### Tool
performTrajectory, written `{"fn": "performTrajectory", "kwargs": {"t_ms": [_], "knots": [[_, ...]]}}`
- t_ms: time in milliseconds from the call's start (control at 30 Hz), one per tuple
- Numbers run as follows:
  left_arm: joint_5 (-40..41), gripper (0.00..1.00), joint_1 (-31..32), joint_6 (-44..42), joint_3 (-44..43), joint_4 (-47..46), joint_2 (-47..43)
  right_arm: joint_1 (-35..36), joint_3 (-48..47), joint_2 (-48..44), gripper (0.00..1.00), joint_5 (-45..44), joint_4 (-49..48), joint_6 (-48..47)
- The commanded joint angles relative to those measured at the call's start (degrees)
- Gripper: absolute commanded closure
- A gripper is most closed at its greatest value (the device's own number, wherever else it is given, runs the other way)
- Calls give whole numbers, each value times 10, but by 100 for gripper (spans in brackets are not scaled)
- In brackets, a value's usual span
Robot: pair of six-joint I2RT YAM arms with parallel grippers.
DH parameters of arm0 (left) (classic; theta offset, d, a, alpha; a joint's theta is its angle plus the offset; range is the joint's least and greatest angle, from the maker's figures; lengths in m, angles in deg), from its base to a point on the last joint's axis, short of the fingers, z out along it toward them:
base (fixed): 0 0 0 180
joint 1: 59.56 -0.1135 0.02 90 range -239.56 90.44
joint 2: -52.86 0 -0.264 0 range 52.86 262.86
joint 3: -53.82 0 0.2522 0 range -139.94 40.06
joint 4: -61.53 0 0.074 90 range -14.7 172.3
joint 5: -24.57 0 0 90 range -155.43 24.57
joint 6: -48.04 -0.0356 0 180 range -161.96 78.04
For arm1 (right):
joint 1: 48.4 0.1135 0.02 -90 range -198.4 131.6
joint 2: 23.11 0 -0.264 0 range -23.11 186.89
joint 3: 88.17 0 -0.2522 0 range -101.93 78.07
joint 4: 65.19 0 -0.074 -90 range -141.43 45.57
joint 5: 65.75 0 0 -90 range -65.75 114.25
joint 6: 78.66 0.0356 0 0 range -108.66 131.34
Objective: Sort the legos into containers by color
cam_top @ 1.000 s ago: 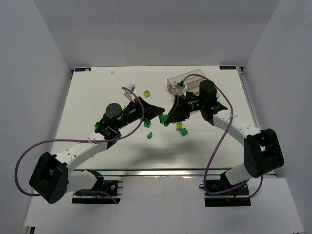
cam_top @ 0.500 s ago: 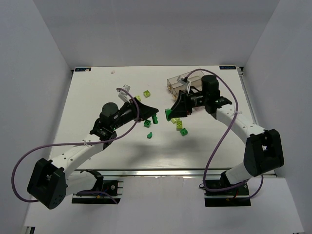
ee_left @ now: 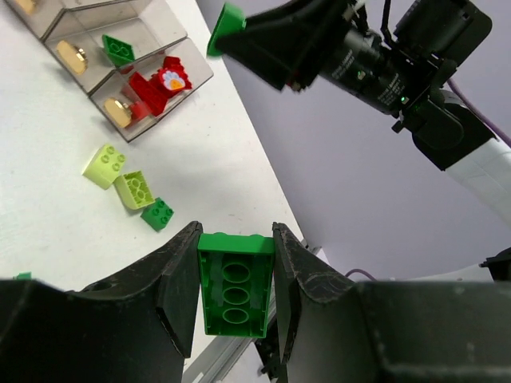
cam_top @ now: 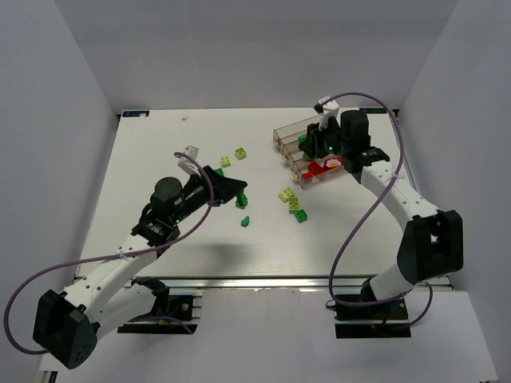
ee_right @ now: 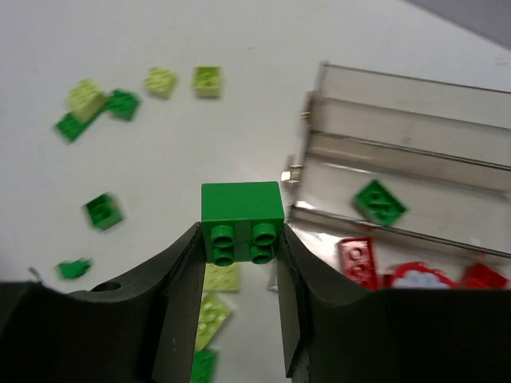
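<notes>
Green brick [ee_right: 242, 206] clamped in right gripper [ee_right: 240, 238], another brick [ee_left: 234, 287] clamped in left gripper [ee_left: 235, 243]. Best: centre squarely above middle bin [ee_right: 447, 179] before releasing.

Loose legos [cam_top: 287, 194] — clear containers [cam_top: 287, 136] nearby

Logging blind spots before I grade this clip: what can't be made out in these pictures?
- Top view: the right end effector covers the middle of the bins; contents there are hidden.
- Top view: the left end effector partly hides the green brick it holds.
- Right wrist view: loose bricks at left are blurred.
- Right wrist view: red pieces sit partly behind the end effector.
- Left wrist view: the farthest bin is cut by the top edge.
</notes>
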Motion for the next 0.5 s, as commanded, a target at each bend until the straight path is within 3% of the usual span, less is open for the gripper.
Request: {"fn": "performTrajectory", "kwargs": {"t_ms": [0, 467], "knots": [[32, 100, -2, -5, 18, 30, -29, -6, -1, 36, 100, -176, -91, -35], [55, 100, -2, 3, 44, 57, -70, -99, -173, 247, 100, -136, -68, -1]]}}
